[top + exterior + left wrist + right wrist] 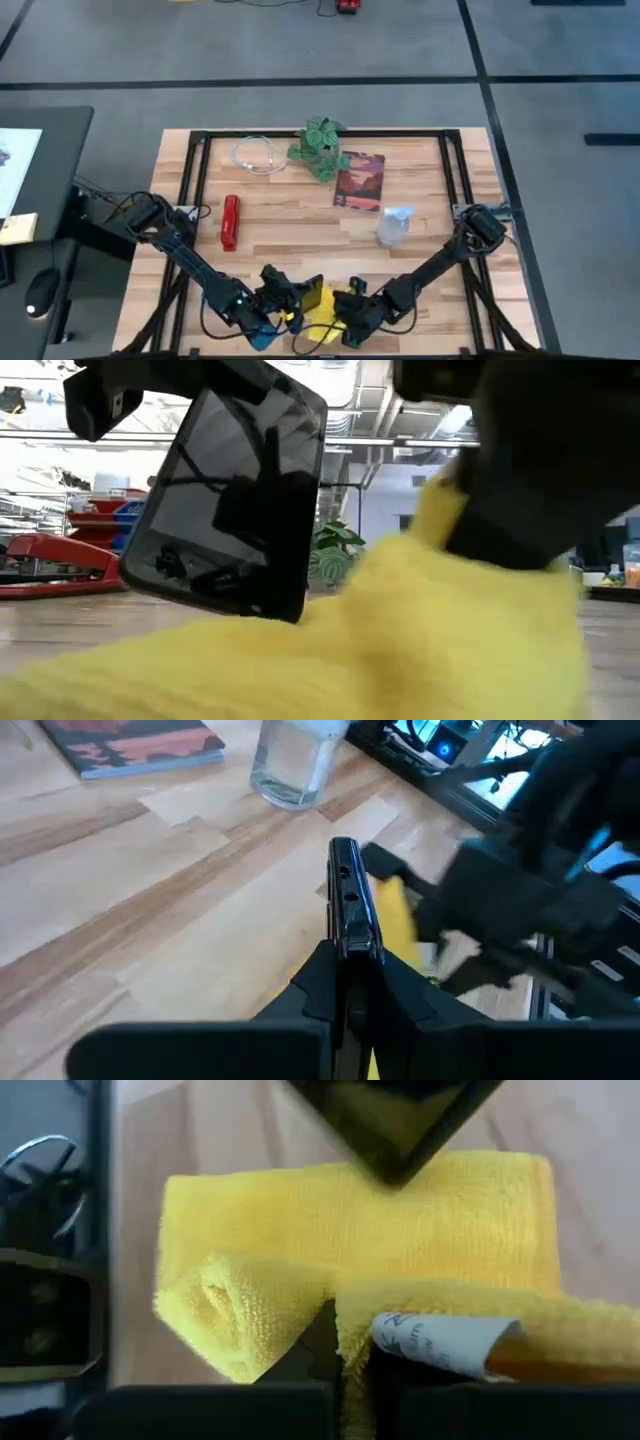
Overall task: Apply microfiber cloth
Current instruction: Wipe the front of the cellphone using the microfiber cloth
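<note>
High view: I log 2 arms meeting at the table's near edge; left gripper [300, 293] holds the black smartphone [313, 297] on edge, right gripper [352, 312] sits just beside it with the microfiber cloth [322, 318] bunched between and beneath them. The cloth lies directly toward the phone from my right gripper, so the right arm is the nearer one for wiping. Behind the grippers, well apart: clear bottle [394, 227], dark red book [360, 181], potted plant [320, 147], coiled white cable [258, 154], red stapler [230, 221]; none looks to be in the way. Low view: smartphone [226, 501] hangs tilted, its lower corner at the yellow cloth [330, 650], whose far end rises into the dark right arm. Whether glass and fabric touch I cannot tell. Left wrist view: left gripper [345, 982] is clamped narrowly on the smartphone [347, 900], long axis pointing away from the fingers; cloth [396, 918] and the other arm lie just beyond it, bottle [293, 760] and book [135, 742] farther off. Right wrist view: right gripper [345, 1365] is closed on a fold of cloth [350, 1220], white label showing; a phone corner [392, 1120] overlaps the far edge of the cloth.
</note>
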Controlling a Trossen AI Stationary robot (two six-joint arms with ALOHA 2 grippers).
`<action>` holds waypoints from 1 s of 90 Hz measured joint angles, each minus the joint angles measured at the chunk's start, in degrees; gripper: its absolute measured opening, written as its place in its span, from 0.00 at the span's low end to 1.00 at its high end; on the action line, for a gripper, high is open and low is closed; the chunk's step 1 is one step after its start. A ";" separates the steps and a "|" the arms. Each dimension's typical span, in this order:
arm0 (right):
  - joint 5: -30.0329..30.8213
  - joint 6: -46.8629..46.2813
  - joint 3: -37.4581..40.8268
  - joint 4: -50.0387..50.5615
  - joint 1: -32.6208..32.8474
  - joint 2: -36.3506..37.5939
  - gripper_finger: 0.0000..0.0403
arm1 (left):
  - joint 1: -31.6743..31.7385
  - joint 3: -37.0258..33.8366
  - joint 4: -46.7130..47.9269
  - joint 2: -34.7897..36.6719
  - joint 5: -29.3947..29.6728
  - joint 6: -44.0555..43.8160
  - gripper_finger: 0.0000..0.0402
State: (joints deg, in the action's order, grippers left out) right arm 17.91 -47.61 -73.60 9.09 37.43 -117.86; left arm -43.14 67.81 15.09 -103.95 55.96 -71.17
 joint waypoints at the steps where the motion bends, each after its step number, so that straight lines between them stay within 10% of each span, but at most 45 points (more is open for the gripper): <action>1: 0.03 -0.20 0.00 0.08 0.08 0.00 0.01 | 0.01 0.00 0.22 -0.01 0.02 -0.16 0.02; 53: 5.61 2.91 -0.04 -4.64 -1.88 0.01 0.07 | 3.04 1.90 -10.48 -6.45 -3.54 3.98 0.02; 90: 2.17 -4.51 -0.21 4.81 4.66 1.11 0.14 | 2.25 2.03 1.11 -6.34 -9.10 -2.28 0.02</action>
State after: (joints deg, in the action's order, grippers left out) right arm 20.08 -52.12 -73.81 13.90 42.09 -116.75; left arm -40.89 69.84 16.21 -110.29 46.85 -73.45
